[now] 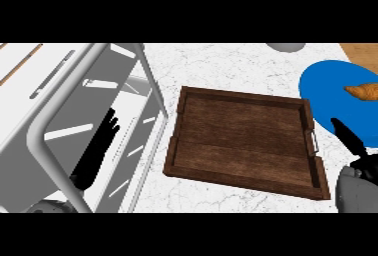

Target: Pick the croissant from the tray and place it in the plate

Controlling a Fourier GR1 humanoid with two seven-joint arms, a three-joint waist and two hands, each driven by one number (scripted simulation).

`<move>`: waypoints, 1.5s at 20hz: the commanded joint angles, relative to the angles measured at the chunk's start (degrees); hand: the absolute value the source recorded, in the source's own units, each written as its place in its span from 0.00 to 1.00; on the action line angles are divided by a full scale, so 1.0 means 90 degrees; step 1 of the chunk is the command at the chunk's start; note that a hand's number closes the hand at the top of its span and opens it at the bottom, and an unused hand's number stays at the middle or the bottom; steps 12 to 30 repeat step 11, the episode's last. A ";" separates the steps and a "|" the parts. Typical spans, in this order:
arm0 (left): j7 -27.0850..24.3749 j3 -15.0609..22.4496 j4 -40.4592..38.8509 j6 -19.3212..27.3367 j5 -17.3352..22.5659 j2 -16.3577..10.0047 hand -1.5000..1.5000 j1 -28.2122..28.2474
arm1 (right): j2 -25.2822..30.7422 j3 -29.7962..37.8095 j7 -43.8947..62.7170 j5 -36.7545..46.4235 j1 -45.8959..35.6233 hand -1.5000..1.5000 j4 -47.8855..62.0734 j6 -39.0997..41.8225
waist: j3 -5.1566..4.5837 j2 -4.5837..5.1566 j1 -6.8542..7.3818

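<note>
- One croissant (364, 91) in view, and it's sitting on the blue plate (325, 80) at the far right, partly cut off by the picture's edge.
- Just one plate too, resting on the white marble counter (221, 65), right beside the tray's right side.
- Right hand (353, 142) comes up from the lower right corner. Its fingers are straight and pretty much together, not curled round anything.
- The fingertips overlap the plate's near edge. The croissant lies beyond them, up and to the right, with bare blue plate between, so no contact.
- One dark wooden tray (244, 135) in the middle of the counter, sitting a bit skewed.
- One white wire rack (31, 142) fills the left side.
- Left hand (100, 150) shows at the rack, fingers straight and pointing up, holding nothing, well apart from the croissant.
- So two hands total, both black on grey forearms.
- There's also one grey rounded thing (284, 46) at the top edge, mostly cut off, can't tell what it is.
</note>
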State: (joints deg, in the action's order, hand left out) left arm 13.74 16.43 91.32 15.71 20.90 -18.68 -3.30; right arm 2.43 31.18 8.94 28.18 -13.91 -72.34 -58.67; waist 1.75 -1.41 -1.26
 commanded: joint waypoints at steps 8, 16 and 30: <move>-0.0131 0.0200 -0.0507 0.0038 -0.0200 0.0071 0.50 0.0474 | -0.0266 -0.1574 0.0498 -0.0142 0.1415 0.00 -0.0781 -0.0573 | -0.0201 0.0144 0.0109; -0.0054 0.0072 -0.0574 -0.0017 -0.0117 0.0031 0.50 0.0325 | -0.0267 -0.2085 0.0659 -0.0145 0.1869 0.00 -0.1008 -0.0895 | -0.0201 0.0147 0.0090; -0.0054 0.0072 -0.0574 -0.0017 -0.0117 0.0031 0.50 0.0325 | -0.0267 -0.2085 0.0659 -0.0145 0.1869 0.00 -0.1008 -0.0895 | -0.0201 0.0147 0.0090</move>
